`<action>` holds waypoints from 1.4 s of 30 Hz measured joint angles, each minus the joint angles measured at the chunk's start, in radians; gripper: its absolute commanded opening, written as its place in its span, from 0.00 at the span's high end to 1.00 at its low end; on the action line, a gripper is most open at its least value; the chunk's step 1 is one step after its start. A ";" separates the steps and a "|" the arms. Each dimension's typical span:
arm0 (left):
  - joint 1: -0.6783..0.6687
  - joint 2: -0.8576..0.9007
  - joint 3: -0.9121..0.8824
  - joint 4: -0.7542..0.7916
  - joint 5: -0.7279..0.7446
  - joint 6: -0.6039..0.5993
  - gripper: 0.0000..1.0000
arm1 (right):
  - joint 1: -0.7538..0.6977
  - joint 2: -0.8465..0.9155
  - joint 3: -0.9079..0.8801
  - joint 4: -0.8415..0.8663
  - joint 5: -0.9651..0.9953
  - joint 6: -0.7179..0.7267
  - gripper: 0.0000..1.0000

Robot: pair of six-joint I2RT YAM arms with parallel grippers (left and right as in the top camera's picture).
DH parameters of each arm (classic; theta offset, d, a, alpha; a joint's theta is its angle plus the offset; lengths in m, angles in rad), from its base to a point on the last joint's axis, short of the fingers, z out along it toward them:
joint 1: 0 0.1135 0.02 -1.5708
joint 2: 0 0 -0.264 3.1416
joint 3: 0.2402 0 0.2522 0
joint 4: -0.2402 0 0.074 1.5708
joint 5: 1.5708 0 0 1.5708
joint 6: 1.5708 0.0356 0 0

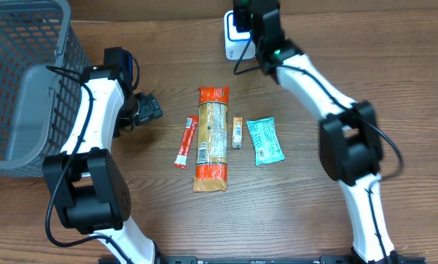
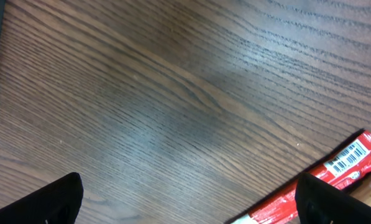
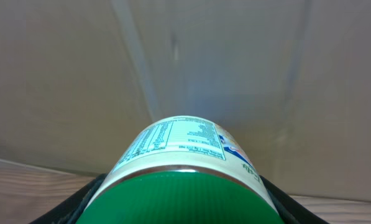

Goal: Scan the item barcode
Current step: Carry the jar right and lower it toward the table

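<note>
At the far left a grey mesh basket (image 1: 20, 81) sits on the wooden worktop (image 1: 314, 220). Just beside it the left pincer (image 1: 148, 107) hangs low over bare wood with its fingers spread wide and nothing between them. Its wrist view catches the end of a red stick packet (image 1: 185, 141) (a printed barcode faces up there). Next in the row lie a long orange-ended snack pack (image 1: 211, 139), a small tan bar (image 1: 237, 133) and a teal wrapper (image 1: 265, 141), side by side but apart. At the far edge stands a white scanner (image 1: 235, 33). The right pincer (image 1: 259, 26) is just beside it, clamped around a can (image 3: 179, 149) with a green lid. The can's printed label faces upward in the wrist view, lifted off the worktop.
</note>
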 measured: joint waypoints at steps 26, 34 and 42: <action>0.000 0.000 -0.002 0.000 0.000 0.000 0.00 | -0.316 -0.319 -0.232 -1.357 -0.001 0.036 0.96; 0.000 0.000 -0.002 0.000 0.000 0.000 0.00 | -0.399 -0.319 -0.468 -1.204 -0.009 0.051 0.87; 0.000 0.000 -0.002 0.000 0.000 0.000 0.00 | -0.424 -0.319 -0.571 -1.151 -0.019 0.071 0.00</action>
